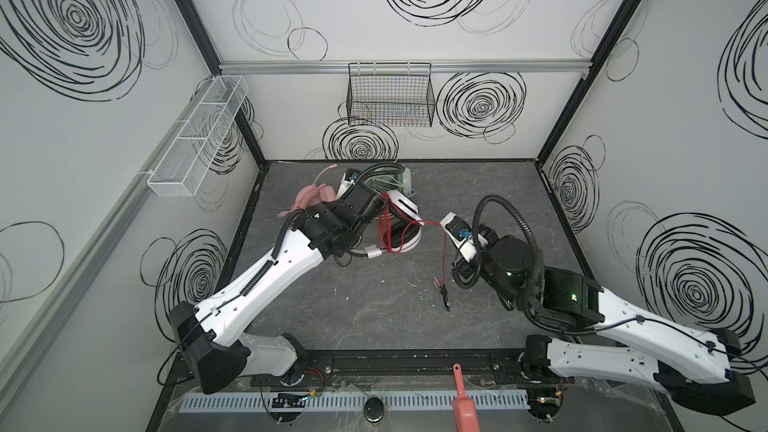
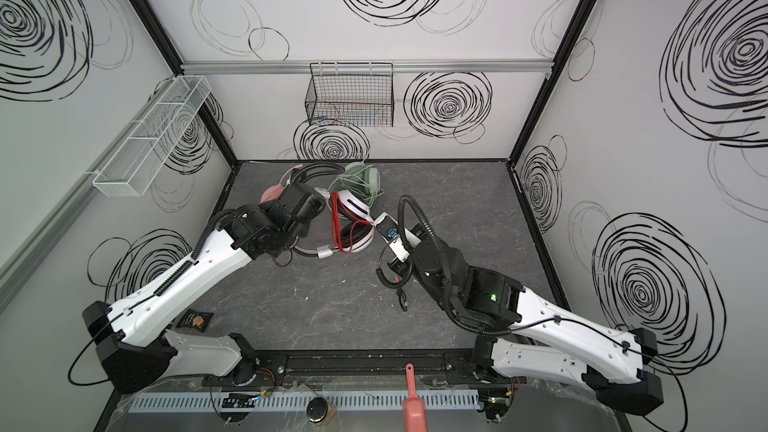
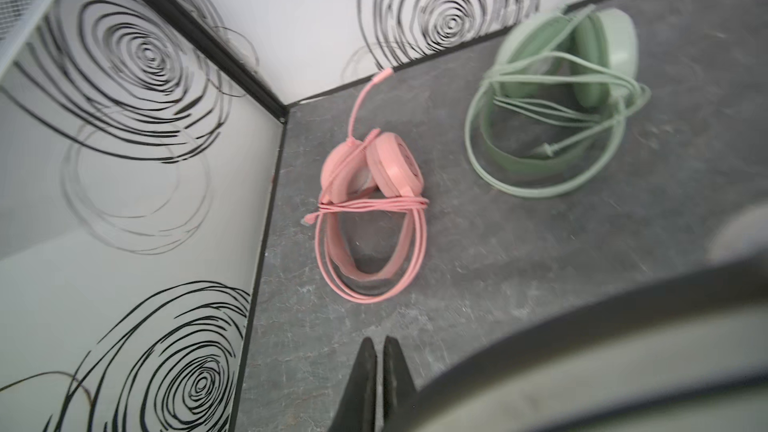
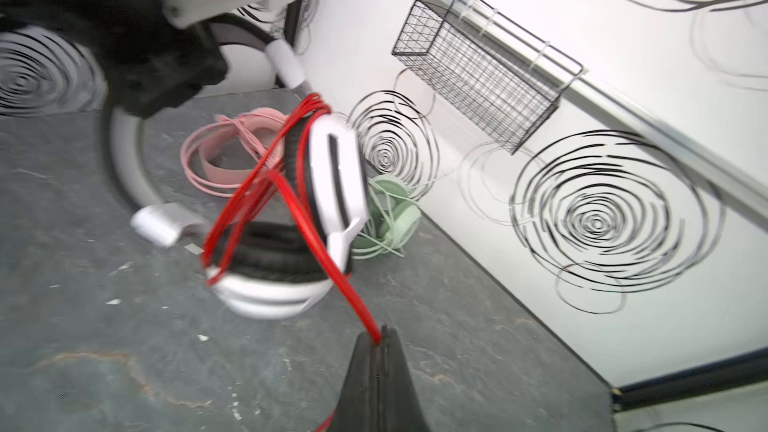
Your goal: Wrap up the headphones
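Up above the dark surface [image 1: 374, 305] is the white-and-black headset [image 4: 336, 176], with the mint headset [image 3: 619, 43] and the pink headset [image 3: 390, 168] on the surface behind it, both cable-wrapped. The right claw [image 4: 381, 338] pinches its red cable [image 4: 334, 272] tight. The left claw [image 3: 378, 347] is closed beside its headband; whether it grips the band is unclear.

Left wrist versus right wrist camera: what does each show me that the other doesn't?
Left wrist only: the left gripper, jaws shut. Right wrist only: the earcups of the white-and-black headset, its thin red cable pinched in the right gripper, and the black wire basket. Both: the all-pink headset and mint-green headset, cables looped around them, on the grey table.
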`<state>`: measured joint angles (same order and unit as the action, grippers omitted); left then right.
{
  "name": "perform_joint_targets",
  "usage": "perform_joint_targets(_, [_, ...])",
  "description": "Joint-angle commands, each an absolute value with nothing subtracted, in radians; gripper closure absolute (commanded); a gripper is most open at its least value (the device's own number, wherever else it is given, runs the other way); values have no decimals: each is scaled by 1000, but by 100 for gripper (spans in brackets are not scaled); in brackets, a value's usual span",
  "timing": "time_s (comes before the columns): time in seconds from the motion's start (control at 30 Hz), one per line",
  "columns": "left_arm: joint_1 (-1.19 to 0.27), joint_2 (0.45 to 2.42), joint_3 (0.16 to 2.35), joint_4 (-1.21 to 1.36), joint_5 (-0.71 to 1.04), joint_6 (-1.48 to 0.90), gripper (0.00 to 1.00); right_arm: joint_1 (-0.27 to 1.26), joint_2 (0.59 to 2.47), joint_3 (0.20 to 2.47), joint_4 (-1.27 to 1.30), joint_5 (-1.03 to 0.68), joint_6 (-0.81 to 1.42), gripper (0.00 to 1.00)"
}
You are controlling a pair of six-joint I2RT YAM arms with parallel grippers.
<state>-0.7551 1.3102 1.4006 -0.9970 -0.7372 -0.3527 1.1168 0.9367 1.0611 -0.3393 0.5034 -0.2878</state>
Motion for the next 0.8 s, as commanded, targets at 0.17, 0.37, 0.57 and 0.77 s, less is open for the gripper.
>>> perform_joint_targets(0.17, [-966,1189,1323,-956,-412,-329,100,905,1020,1095,-200,346,-488,100])
perform_joint_targets(0.37, [-1026,1123,1324,-928,-224,-317,100,791,1030,1033,-117,90,-471,100])
perform_joint_targets(0.57, [-1055,1154,1358,-969,-159,-292,100,708,1020,985,-23,-202,-419,100])
perform_joint_targets(0.77, [-1092,1180,1330,-982,-185,-304,100,688,1042,1016,-3,-278,-411,100])
